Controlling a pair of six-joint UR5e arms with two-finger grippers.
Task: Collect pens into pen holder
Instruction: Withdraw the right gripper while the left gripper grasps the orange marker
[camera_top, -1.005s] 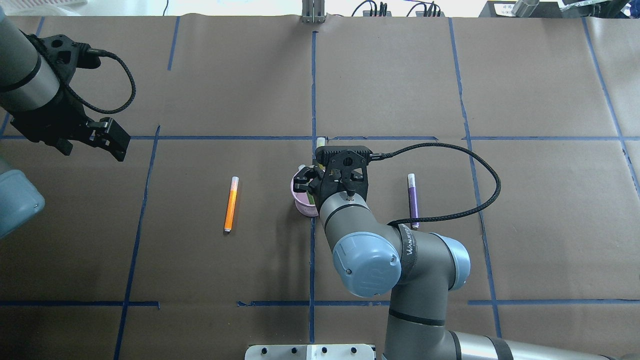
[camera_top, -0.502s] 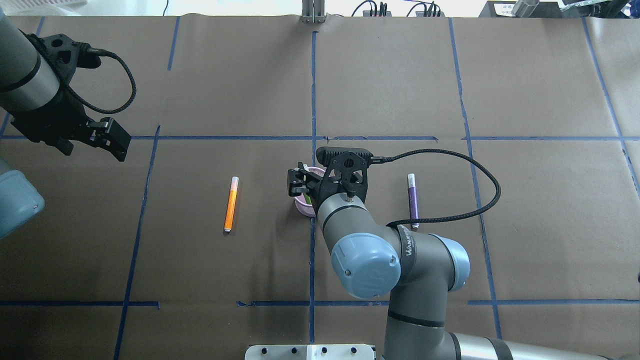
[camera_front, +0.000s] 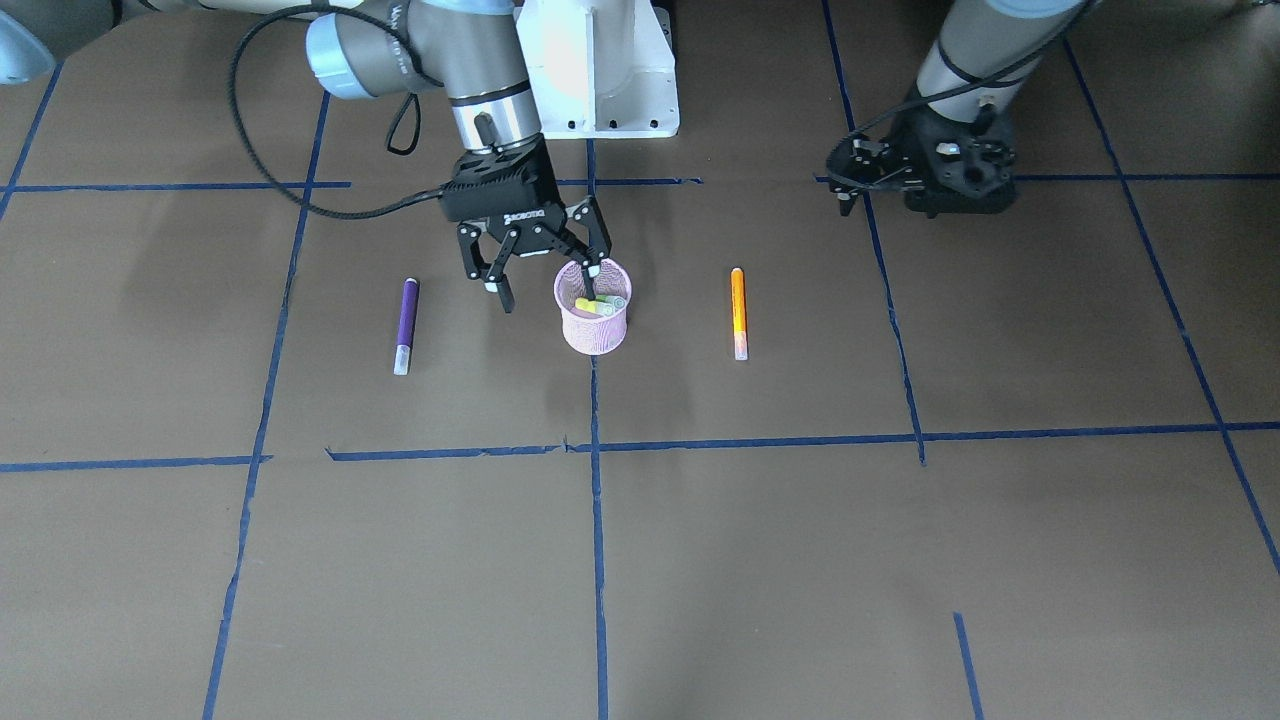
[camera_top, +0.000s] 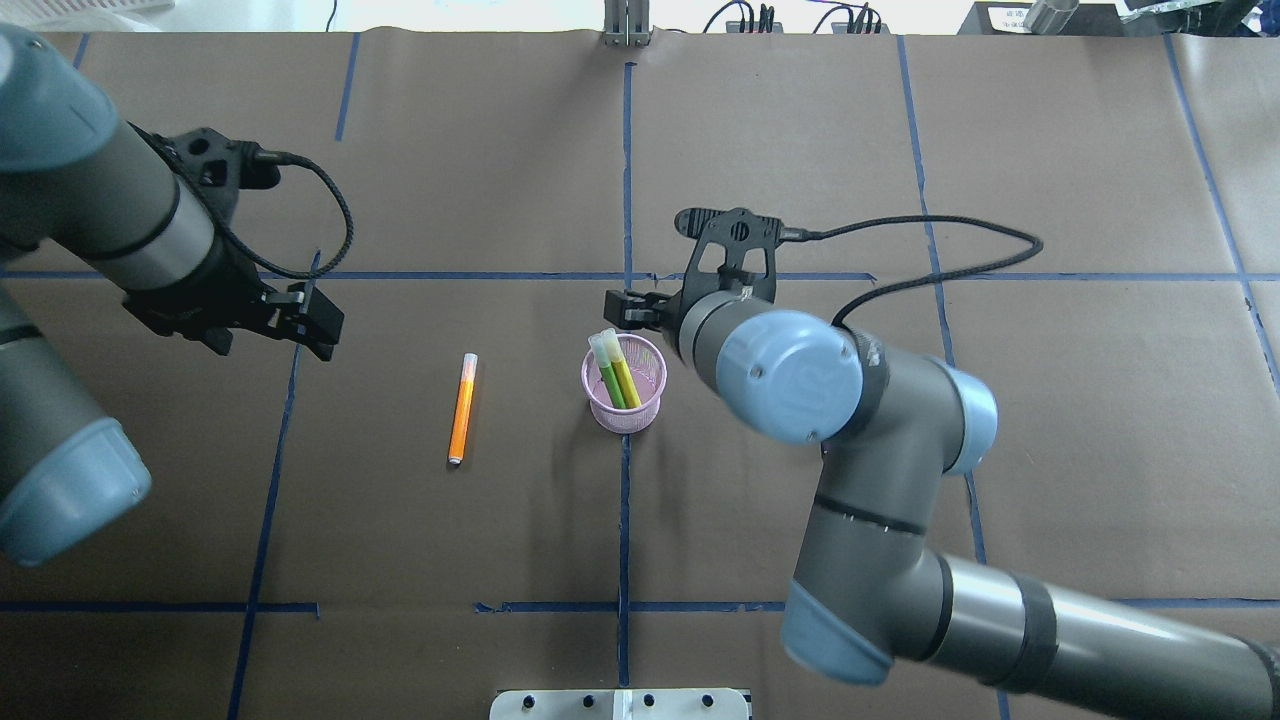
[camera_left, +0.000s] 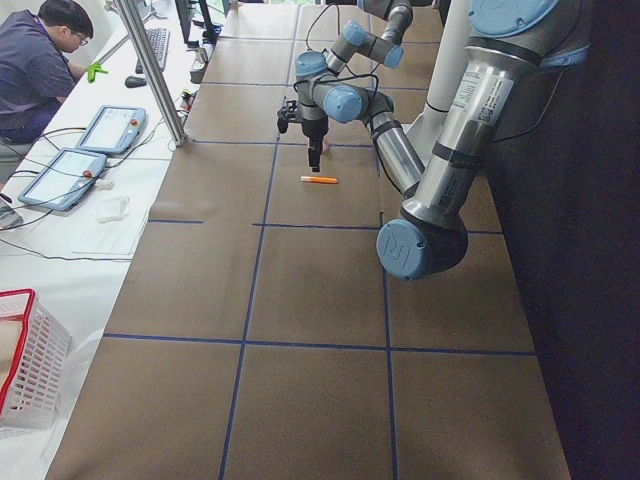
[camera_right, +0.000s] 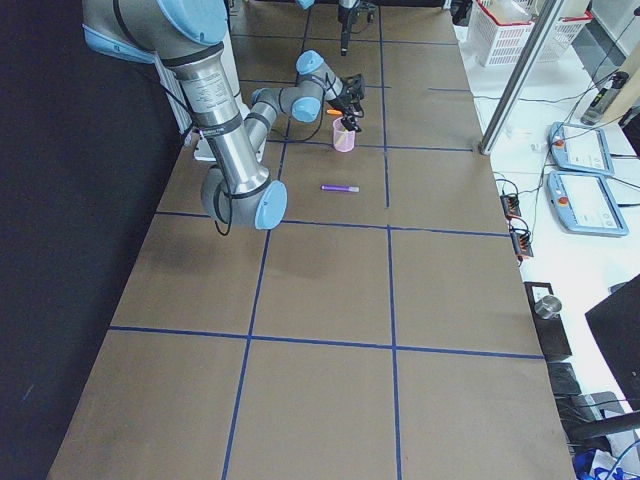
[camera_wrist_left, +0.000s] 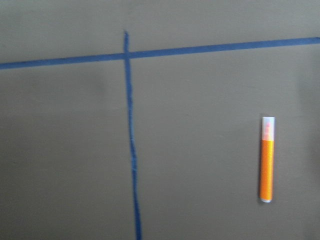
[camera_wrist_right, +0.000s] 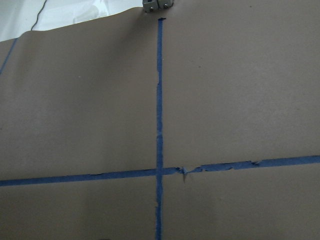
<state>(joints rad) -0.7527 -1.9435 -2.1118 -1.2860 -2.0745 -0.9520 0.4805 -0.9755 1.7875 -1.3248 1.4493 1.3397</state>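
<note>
The right end effector (camera_front: 550, 285) hangs with its jaws spread and empty, one fingertip (camera_front: 593, 268) just over the rim of the pen holder (camera_front: 594, 335). That is the main hazard. The mesh cup looks light, so a sideways move before the arm lifts clear could catch the rim and tip or drag it. That would spill the green and yellow pens (camera_top: 620, 375) leaning inside it.

In the overhead view the orange pen (camera_top: 461, 408) lies flat at 9 o'clock from the holder. The left end effector (camera_top: 318, 328) hovers well apart from that pen, at about 10 o'clock from it, and it is open. In the front-facing view the purple pen (camera_front: 406, 322) lies at 9 o'clock from the holder, on the right arm's side. Both pens are round and slim, so an off-centre pinch could roll them away or push them along the paper. Each also has to go in tilted past the two pens already there, and could jam against them. If both arms reach for the cup together, they could collide.

The table (camera_top: 450, 150) is covered in brown paper marked into a grid with blue tape, torn in places near the centre. Beside it, an operator (camera_left: 40, 50) sits at a white bench with control tablets (camera_left: 110, 128). There is also a metal post (camera_left: 150, 70) and a red-rimmed basket (camera_left: 30, 360).
</note>
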